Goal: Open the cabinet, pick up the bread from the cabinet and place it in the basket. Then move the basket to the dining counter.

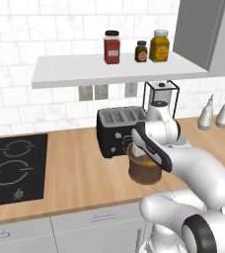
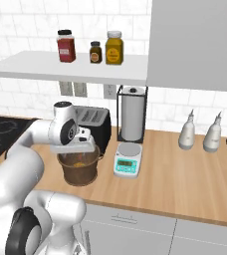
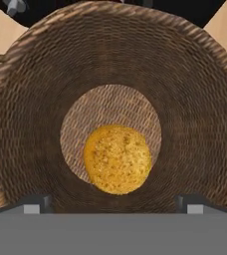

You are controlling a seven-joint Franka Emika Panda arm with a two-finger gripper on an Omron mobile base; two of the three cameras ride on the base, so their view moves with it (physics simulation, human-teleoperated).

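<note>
Behind the arm, basket half hidden.

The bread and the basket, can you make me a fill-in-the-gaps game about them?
1. The bread lies on the bottom of the ____.
2. The basket stands right in front of the black ____.
3. The hand above the basket is ____, with nothing in it.
4. On the shelf stand ____ jars.

Missing words: basket; toaster; open; three
</note>
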